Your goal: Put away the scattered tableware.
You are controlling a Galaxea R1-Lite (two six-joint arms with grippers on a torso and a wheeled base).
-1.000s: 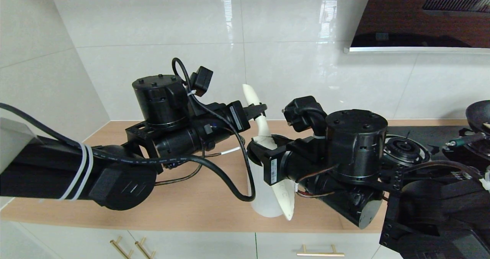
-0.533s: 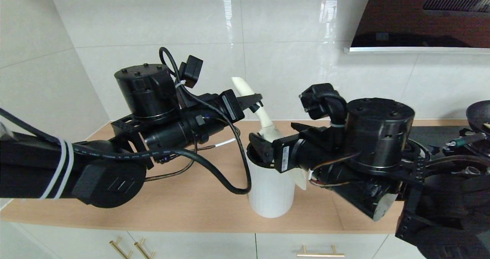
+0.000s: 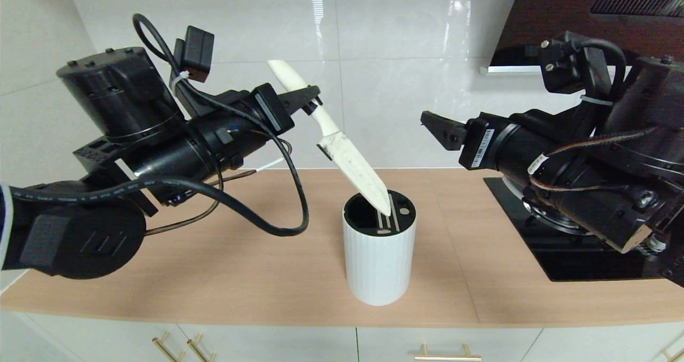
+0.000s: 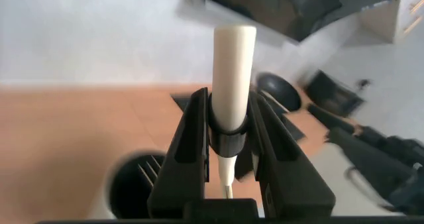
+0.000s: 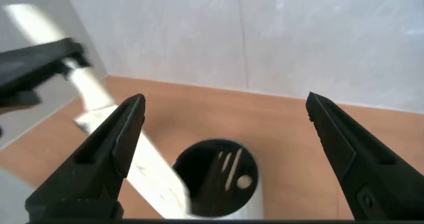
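Note:
My left gripper (image 3: pixel 305 101) is shut on the handle of a white knife (image 3: pixel 352 167), which slants down to the right. The blade's tip hangs just over the slots in the black top of a white ribbed holder (image 3: pixel 379 260) on the wooden counter. In the left wrist view the gripper (image 4: pixel 230 128) clamps the handle of the knife (image 4: pixel 233 58), with the holder (image 4: pixel 132 184) below. My right gripper (image 3: pixel 435 128) hovers to the right of the knife, apart from it. The right wrist view has that gripper (image 5: pixel 224 105) open wide, with the knife (image 5: pixel 126 154) and the holder (image 5: pixel 215 174) beyond it.
A black cooktop (image 3: pixel 539 249) lies on the wooden counter (image 3: pixel 256 276) at the right, and a dark range hood (image 3: pixel 582 25) hangs above it. A tiled wall stands close behind. A dark pan (image 4: pixel 278 91) sits on the stove.
The right gripper has let go of the knife and drawn back up and to the right. The left arm has risen, lifting the knife so that its tip hangs over the holder.

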